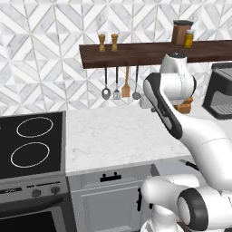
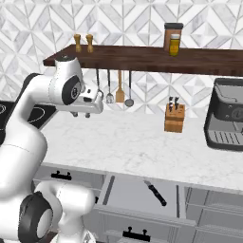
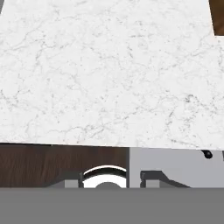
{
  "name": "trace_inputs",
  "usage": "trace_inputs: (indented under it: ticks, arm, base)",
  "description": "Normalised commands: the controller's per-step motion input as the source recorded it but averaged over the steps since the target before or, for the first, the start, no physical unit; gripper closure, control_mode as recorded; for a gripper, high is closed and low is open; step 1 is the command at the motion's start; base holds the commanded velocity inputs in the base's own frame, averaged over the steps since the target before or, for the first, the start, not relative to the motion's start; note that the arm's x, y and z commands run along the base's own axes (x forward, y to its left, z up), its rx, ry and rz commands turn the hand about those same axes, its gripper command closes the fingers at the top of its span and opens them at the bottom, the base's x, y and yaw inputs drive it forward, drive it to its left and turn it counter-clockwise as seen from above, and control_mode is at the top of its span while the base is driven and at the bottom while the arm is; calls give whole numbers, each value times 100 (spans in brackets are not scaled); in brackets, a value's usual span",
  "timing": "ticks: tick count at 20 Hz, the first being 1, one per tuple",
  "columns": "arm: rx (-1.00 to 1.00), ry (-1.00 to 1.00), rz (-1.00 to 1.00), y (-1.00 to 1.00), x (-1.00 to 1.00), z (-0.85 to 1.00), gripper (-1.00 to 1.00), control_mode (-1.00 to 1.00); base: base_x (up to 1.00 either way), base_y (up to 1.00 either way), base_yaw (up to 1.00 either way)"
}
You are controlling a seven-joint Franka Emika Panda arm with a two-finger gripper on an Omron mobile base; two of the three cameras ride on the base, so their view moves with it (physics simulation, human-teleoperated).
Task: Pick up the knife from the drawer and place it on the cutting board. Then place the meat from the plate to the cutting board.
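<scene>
Starting out, you left the knife (image 2: 155, 192) in the open drawer (image 2: 142, 194); gripper (image 2: 81, 114) state indeterminate.

The drawer (image 2: 142, 194) is pulled out from under the white stone desk (image 2: 142, 142). It is wide, flat and grey inside. The knife (image 2: 155, 192) lies flat on the drawer's floor, near the middle. It has a black handle and a thin silver blade. It sits slanted, with the blade end pointing toward the desk.
</scene>
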Motion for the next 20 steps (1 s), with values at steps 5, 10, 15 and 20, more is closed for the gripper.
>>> trace_inputs:
  ticks: [5, 10, 15, 20]
  arm:
    - [-4, 2, 1, 0, -47, -9, -100, -100]
    - [-2, 1, 1, 0, -20, -7, -100, 100]
    - [0, 0, 0, 0, 0, 0, -100, 100]
    - [0, 0, 0, 0, 0, 0, -100, 100]
  base:
    - [0, 0, 0]
    - [-79, 22, 3]
    - [-40, 85, -29]
    - [-4, 47, -87]
